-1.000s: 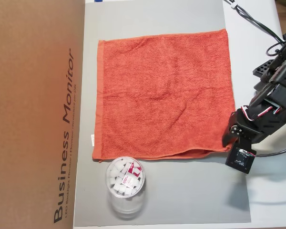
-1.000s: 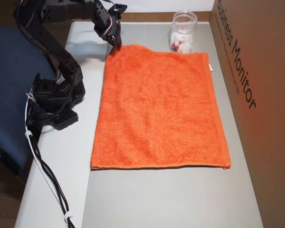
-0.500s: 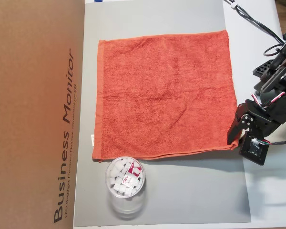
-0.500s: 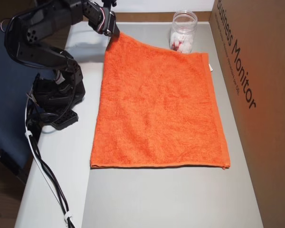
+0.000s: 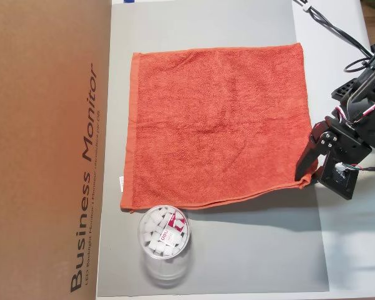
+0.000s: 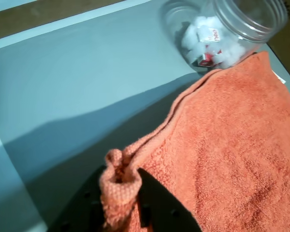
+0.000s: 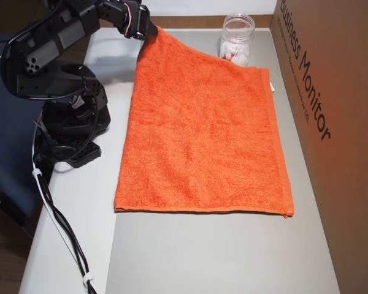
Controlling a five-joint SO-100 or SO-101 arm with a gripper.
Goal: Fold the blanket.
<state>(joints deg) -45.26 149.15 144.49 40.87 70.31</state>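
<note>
With the pincer (image 6: pixel 130 200) pinching a blanket (image 5: pixel 215 125) corner on the arm's side, you're lifting; carry it across next.

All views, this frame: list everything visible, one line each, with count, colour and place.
blanket: one, orange-red terry, spread on the mat, one corner pinched and lifted
grey mat: one, grey, under the blanket
clear jar: one, transparent, holding white pieces, beside a blanket edge
cardboard box: one, brown, printed "Business Monitor", along the mat's side
cables: black, trailing from the arm's base
arm: one, black
gripper: one, black, shut on the blanket corner
</note>
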